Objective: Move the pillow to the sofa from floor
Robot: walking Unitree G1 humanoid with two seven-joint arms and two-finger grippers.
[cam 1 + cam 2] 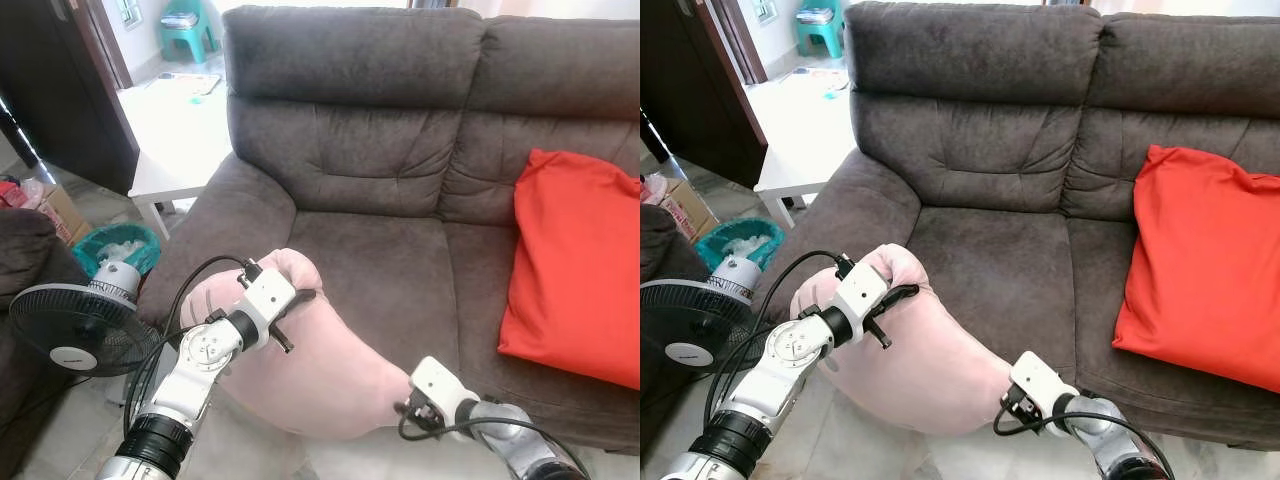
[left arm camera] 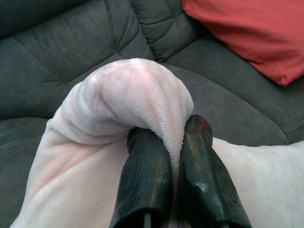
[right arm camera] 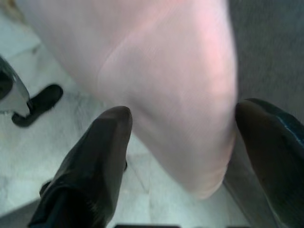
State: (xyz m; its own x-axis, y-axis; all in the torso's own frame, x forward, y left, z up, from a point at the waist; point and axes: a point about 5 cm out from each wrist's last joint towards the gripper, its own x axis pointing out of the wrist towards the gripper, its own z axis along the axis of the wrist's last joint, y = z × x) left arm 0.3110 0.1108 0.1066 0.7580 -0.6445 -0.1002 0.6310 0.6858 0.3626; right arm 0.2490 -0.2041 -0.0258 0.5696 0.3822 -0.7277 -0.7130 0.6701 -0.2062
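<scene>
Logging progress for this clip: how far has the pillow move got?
Done: the pink pillow is off the floor, pinched at its top corner by the left gripper. In hand: it hangs against the front edge of the grey sofa, with the right gripper open around its lower end. Left: lift it onto the seat cushion beside the red pillow and let go.

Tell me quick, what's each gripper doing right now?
Left gripper: shut on a fold of the pink pillow.
Right gripper: open, fingers either side of the pillow's lower corner.
</scene>
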